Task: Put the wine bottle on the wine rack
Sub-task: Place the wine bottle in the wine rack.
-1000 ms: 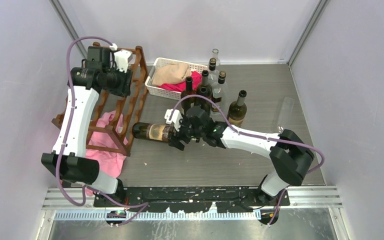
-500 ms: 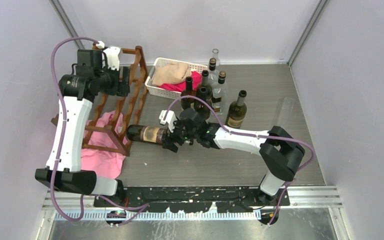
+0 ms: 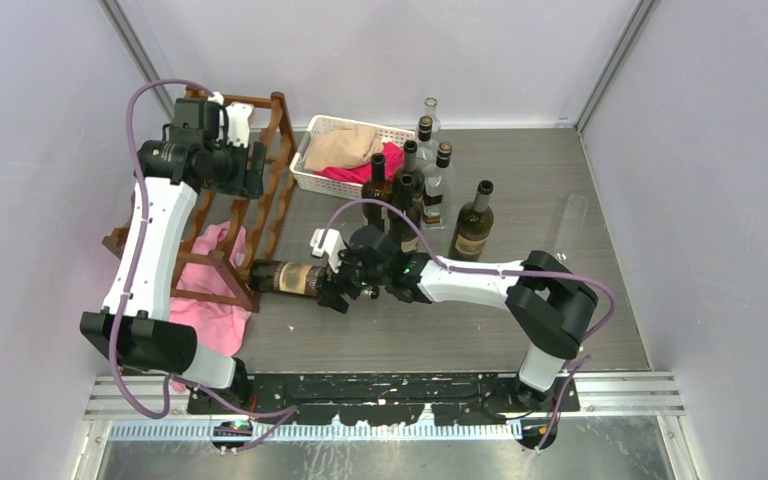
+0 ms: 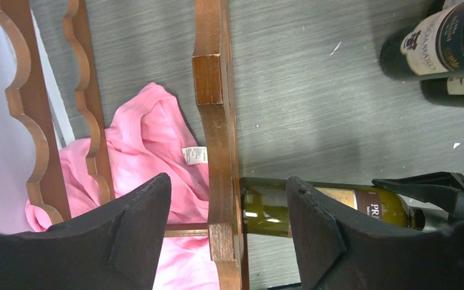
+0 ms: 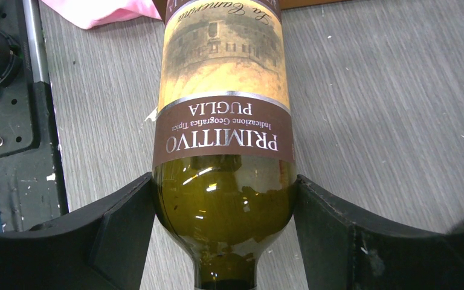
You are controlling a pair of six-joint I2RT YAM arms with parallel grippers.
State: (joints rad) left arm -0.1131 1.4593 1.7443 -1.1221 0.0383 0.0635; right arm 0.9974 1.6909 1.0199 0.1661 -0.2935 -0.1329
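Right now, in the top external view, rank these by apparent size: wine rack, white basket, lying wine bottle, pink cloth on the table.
1. wine rack
2. white basket and pink cloth: too close to rank, because the rack and arm partly hide the cloth
3. wine bottle

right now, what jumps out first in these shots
A wine bottle held sideways near its shoulder by the right claw, its base up at the lower frame of the wine rack on the left. The left claw hangs open above the rack, and a pink cloth lies under it.
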